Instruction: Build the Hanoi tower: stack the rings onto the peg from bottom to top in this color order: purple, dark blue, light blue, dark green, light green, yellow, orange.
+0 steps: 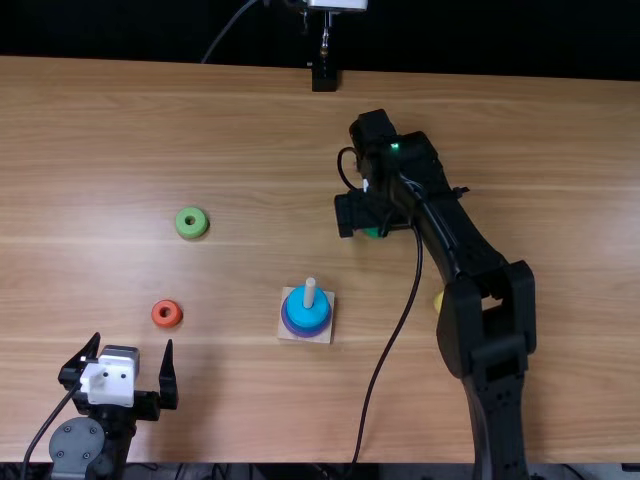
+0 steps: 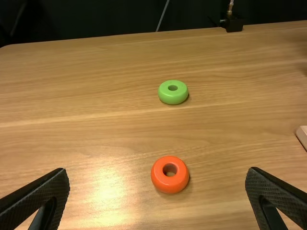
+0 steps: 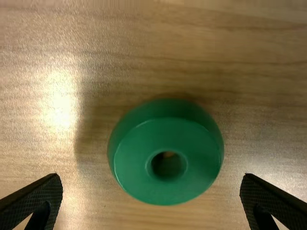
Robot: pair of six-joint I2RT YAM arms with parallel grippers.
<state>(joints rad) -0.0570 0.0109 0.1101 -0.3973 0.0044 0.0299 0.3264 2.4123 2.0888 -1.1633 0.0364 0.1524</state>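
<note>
Past both pairs of jaws, dark backdrop [image 1: 150, 30]; beneath them, light brown desk [image 1: 110, 130]. Nearer to the likely next piece, right arm [image 1: 470, 240], with jaws spread. Farther off, left arm [image 1: 85, 440], jaws also apart. Back toward the near edge and left of the right jaws, peg stand [image 1: 327, 335], blue ring [image 1: 309, 316] topmost. Roughly centred between the right jaws, dark green ring [image 3: 139, 165], hole upward, no long axis to match. Just ahead of the left jaws, orange ring [image 2: 170, 183].

Brown table [image 1: 90, 140]; peg base [image 1: 326, 336]; four loose rings [image 1: 182, 226]
</note>
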